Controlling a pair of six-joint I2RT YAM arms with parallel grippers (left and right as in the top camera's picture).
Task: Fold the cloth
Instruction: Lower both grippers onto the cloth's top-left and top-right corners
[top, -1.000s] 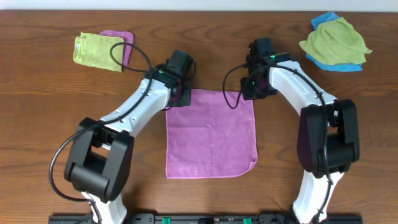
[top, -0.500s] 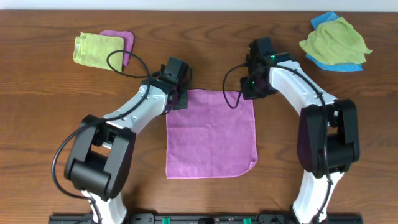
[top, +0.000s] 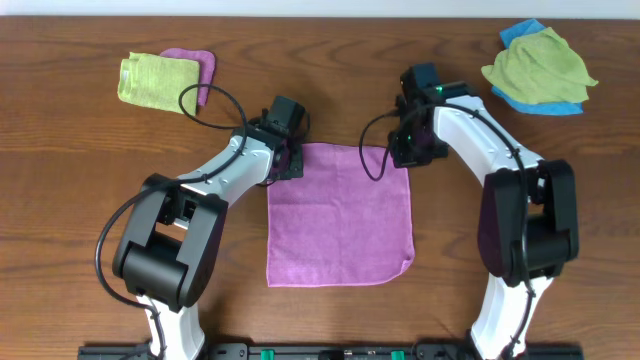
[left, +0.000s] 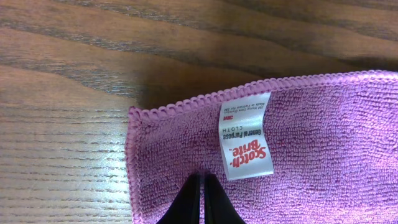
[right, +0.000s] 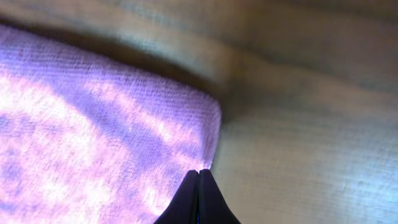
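The cloth (top: 340, 215) is a lilac-purple square towel lying flat on the wooden table between the arms. My left gripper (top: 284, 158) sits at its far left corner. In the left wrist view its fingers (left: 203, 177) are shut on the fuzzy cloth (left: 311, 143) just beside the white label (left: 244, 137). My right gripper (top: 405, 152) sits at the far right corner. In the right wrist view its fingers (right: 198, 173) are shut just above the cloth's edge (right: 93, 124) near that corner.
A folded lime-green cloth (top: 155, 80) lies on another purple cloth (top: 202, 66) at the far left. A crumpled lime-green cloth (top: 540, 65) lies on a blue cloth (top: 520, 35) at the far right.
My left gripper has come down onto the cloth's far left corner and settled there. The right gripper has moved slightly toward me, and the cloth has stayed in place.
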